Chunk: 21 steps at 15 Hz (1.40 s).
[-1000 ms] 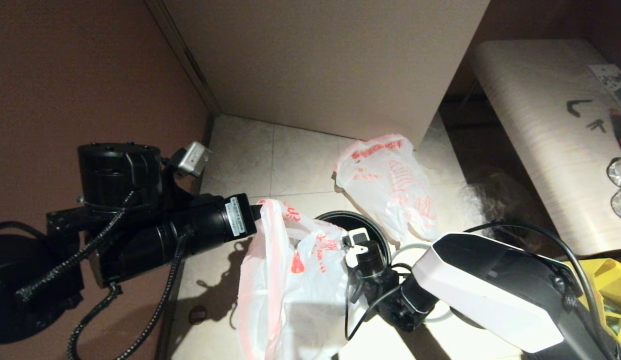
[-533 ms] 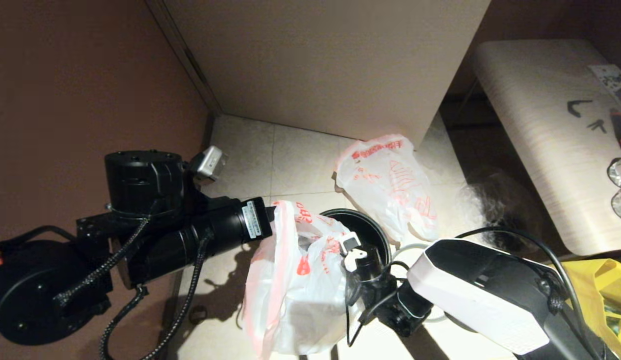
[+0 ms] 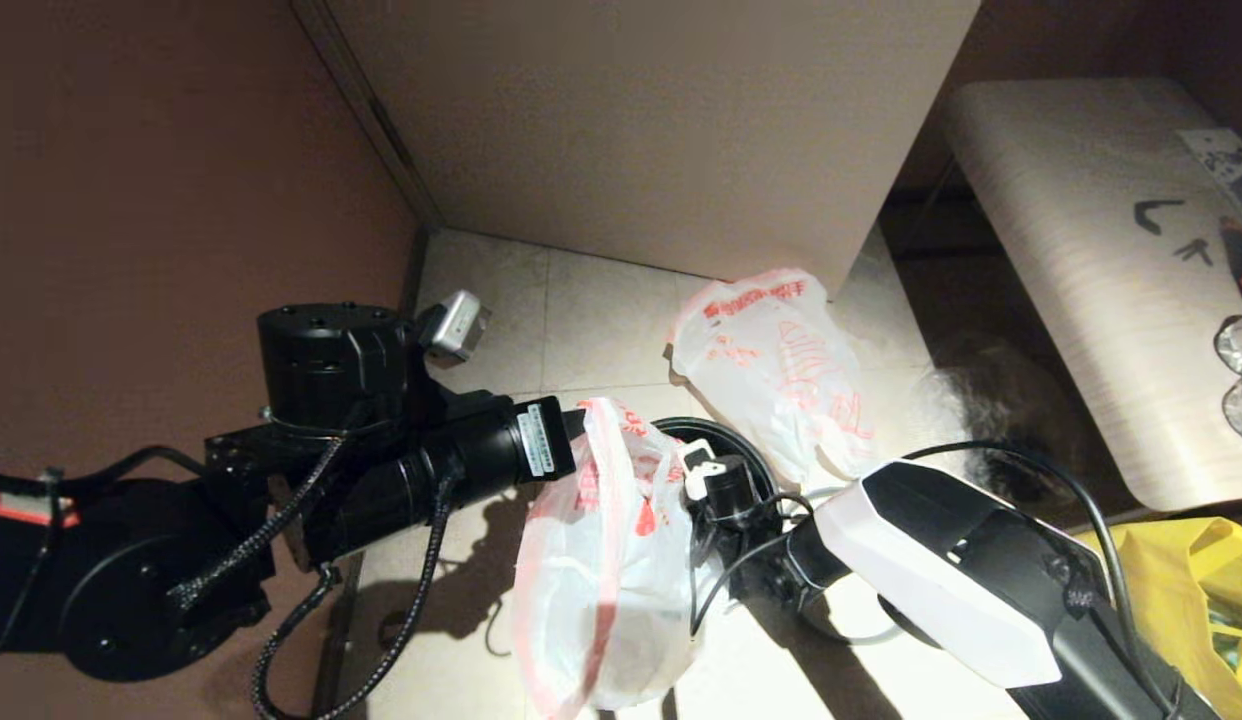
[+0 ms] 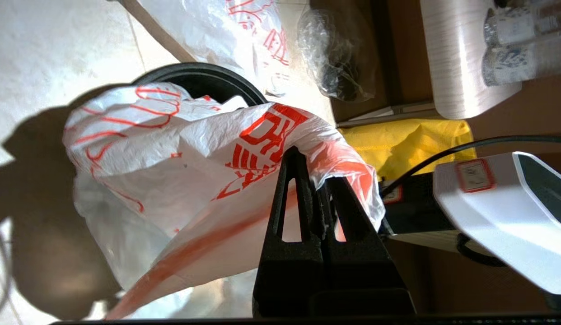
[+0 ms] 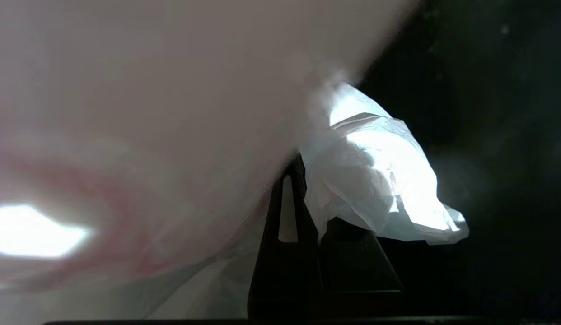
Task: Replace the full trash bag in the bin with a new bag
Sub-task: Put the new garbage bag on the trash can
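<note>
The new bag (image 3: 601, 560) hangs limp and thin, translucent white with red handles and red print, right at the centre of the head view, draped just at 9 o'clock of the bin (image 3: 756, 465). Left gripper (image 4: 314, 180) is clamped tight on the bag's red handle edge, black fingers pinched together through the crinkled film! Right gripper (image 5: 307, 180) is closed on a bunched fold of the same white plastic, over by the bin's mouth. The bin itself is small, round and black, mostly hidden behind bag and wrist. Up at 12 o'clock of the bin, the full trash bag (image 3: 776, 360) sits lumpy and bulging on the pale floor tiles (image 3: 591, 320), against the beige cabinet (image 3: 661, 130). A yellow bag (image 3: 1206, 580) shows at 4 o'clock.
</note>
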### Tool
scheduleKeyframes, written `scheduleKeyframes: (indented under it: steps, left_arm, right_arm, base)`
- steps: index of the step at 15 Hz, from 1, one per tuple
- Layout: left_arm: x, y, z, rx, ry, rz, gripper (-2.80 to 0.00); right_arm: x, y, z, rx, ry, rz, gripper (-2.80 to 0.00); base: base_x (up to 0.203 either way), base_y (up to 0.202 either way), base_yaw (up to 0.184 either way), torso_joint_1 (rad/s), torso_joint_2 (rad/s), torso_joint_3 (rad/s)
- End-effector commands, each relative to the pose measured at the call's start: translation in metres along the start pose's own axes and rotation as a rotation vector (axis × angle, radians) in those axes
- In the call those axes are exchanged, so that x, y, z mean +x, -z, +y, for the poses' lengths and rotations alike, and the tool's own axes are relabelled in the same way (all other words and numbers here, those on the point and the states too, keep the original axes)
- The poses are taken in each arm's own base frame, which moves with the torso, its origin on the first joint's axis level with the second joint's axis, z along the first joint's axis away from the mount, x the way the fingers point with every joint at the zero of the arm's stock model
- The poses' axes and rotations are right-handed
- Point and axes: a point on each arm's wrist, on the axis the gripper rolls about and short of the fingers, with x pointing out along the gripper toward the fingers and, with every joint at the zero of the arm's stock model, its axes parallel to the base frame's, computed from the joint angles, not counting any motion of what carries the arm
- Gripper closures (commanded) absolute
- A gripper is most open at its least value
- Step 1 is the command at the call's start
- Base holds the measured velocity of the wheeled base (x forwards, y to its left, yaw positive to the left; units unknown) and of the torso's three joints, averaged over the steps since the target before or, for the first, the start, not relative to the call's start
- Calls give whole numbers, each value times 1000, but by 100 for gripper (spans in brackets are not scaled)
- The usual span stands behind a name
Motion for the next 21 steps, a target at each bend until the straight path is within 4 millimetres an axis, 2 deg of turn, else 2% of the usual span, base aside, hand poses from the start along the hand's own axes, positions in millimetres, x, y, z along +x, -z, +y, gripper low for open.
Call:
scheduleKeyframes:
  steps: [1,3,4,7,11,14,17,21]
  left_arm:
    - [10,2,1,1,0,11,0]
    - [19,-1,0,3,3,6,0]
    - [19,-2,-1,5,8,2,-280]
    - [6,-4,-5,56,7,-19,-280]
    - [-19,-1,-3,87,-82,-57,-280]
    - [-36,19,6,92,-160,-19,-280]
    - [-25,39,36,112,-295,57,-280]
    - [1,63,61,96,-341,108,-280]
  right_arm:
    - [6,5,0,-3,5,9,0]
    - [8,11,2,-18,2,20,0]
    - [8,10,3,-19,1,19,0]
    - [9,14,3,-23,1,28,0]
    - [14,16,5,-41,0,41,0]
    - [25,17,5,-61,6,62,0]
    - [40,22,-1,-68,19,102,0]
    - [43,26,-5,-63,17,110,0]
  base:
    - [0,0,0,0,0,0]
    - [0,0,0,0,0,0]
    - [0,0,0,0,0,0]
    - [0,0,0,0,0,0]
    - [0,0,0,0,0,0]
    - [0,0,0,0,0,0]
    - [0,0,0,0,0,0]
    - [0,0,0,0,0,0]
